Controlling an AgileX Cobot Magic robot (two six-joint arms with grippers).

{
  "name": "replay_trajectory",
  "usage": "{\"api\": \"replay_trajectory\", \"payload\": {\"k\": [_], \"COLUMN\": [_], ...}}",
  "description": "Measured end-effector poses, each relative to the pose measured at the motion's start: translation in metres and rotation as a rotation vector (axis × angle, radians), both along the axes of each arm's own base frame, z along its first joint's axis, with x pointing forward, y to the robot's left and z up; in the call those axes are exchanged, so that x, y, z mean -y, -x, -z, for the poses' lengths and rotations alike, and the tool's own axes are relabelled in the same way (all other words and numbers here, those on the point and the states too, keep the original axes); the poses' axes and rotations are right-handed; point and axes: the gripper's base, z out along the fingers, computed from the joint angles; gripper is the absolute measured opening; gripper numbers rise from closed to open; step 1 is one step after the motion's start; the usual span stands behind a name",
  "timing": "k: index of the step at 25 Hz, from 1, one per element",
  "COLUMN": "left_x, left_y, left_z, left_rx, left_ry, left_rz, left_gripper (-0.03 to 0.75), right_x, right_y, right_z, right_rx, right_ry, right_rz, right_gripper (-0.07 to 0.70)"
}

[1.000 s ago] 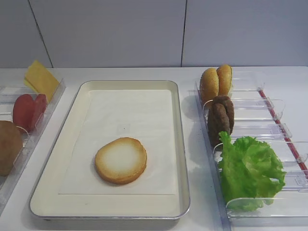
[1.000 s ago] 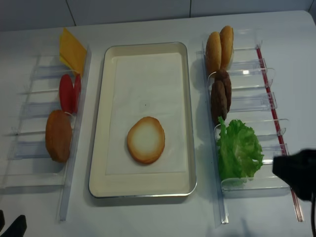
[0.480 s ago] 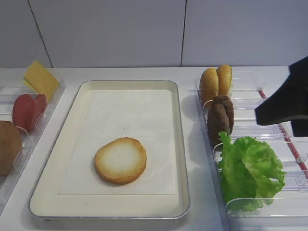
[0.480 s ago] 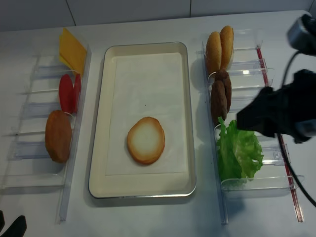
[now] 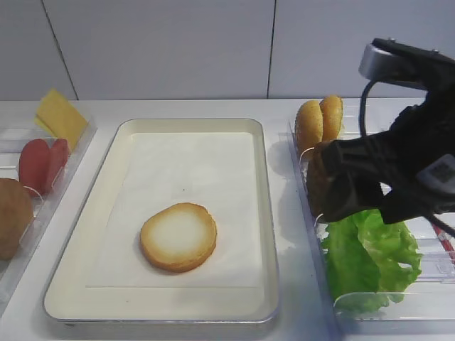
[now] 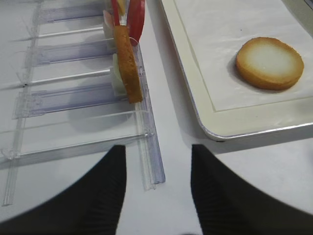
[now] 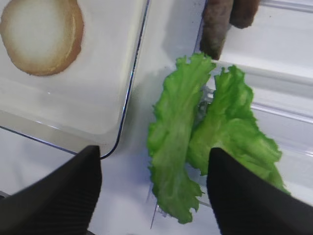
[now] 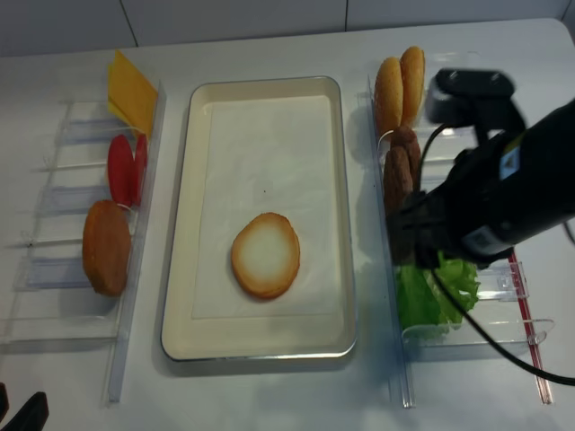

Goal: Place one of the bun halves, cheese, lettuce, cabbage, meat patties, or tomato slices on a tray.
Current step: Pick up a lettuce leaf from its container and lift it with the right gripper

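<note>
Leftmost, the left gripper [image 6: 156,191] hangs with jaws apart beside a clear bin [image 6: 88,93]. One bun half [image 5: 178,236] lies on the tray [image 5: 266,213]. Rightward, the right gripper [image 7: 151,193] hovers spread wide over the lettuce [image 7: 205,132], grasping nothing.

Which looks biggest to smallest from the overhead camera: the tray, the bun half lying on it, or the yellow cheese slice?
1. The tray, by far.
2. The bun half on it.
3. The cheese; it leans on edge, so its real size is unsure.
</note>
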Motion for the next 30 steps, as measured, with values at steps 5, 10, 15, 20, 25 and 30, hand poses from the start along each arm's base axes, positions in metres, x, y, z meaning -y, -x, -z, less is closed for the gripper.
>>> {"api": "replay_trajectory", "payload": {"k": [5,10,15,20,25,30], "left_x": [0.000,0.000,0.000,0.000,0.000,0.000], "left_y": [0.000,0.000,0.000,0.000,0.000,0.000], "left_z": [0.000,0.000,0.000,0.000,0.000,0.000], "left_rx": [0.000,0.000,0.000,0.000,0.000,0.000], "left_ry": [0.000,0.000,0.000,0.000,0.000,0.000], "left_rz": [0.000,0.000,0.000,0.000,0.000,0.000], "left_gripper": [0.318,0.318,0.318,0.318,0.318,0.318], "right_x": [-0.014,-0.016,-0.015,-0.012,-0.018,-0.043], "right_y": [-0.006,-0.012,-0.012,-0.012,-0.016,-0.019], "right_z": [0.020,0.028,0.029,0.029,0.007,-0.031], "right_rx": [-0.070,-0.090,-0.086,-0.087,-0.062,0.001], "right_ry": [0.038,0.052,0.071,0.099,0.053,-0.095], "right_rz": [-0.010,0.024,0.031,0.030,0.024,-0.005], "right_gripper": [0.458,0.373,0.141,0.034,0.032,0.032]}}
